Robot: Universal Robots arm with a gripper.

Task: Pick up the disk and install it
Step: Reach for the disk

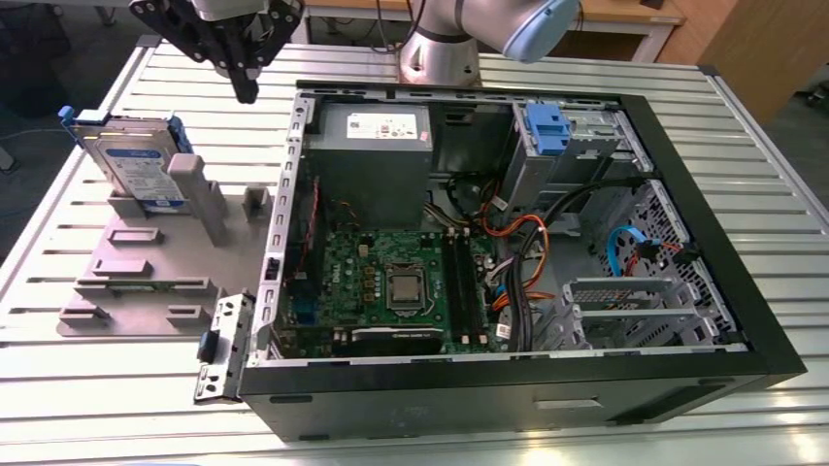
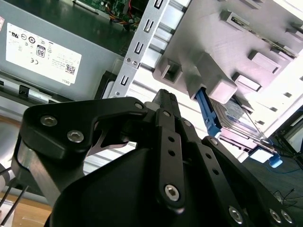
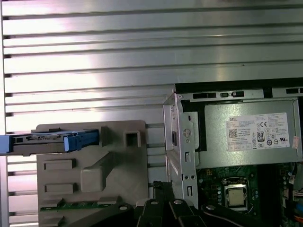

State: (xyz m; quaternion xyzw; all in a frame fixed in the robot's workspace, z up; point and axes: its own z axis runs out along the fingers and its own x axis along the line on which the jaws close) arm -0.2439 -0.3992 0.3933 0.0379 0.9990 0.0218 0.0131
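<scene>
One pair of jaws: black, on the end of the arm; the two fingers (image 1: 245,83) look pressed together at the tip; nothing is held between them.
Where the jaws are: in the exterior view they hang over the table (image 1: 116,408) and point down; they sit between the grey stand and the far corner of the computer case; they touch nothing.
Disk: the disk (image 1: 134,160) stands on its edge in the stand, on the exterior view's left; it leans back a little; it is silver with a white and blue label and has a blue frame around it; the jaws are near it but apart from it; in the first wrist view the disk (image 3: 47,142) shows edge-on.
Stand: the grey stand (image 1: 143,282) lies flat on the table just beside the case; it has blocks and slots on top; a tall grey post stands up just beside the disk.
Computer case: the black case (image 1: 764,320) lies on its side with its inside open to view; it fills the exterior view's right.
Inside the case: a grey power box (image 1: 369,146) is at the far corner nearest the jaws; a green board (image 1: 388,282) lies below it; a blue-handled carrier (image 1: 547,131) sits on top of a grey metal cage; orange and blue wires (image 1: 622,243) run near the cage.
Arm base: the grey base (image 1: 441,58) stands on the table behind the case.
</scene>
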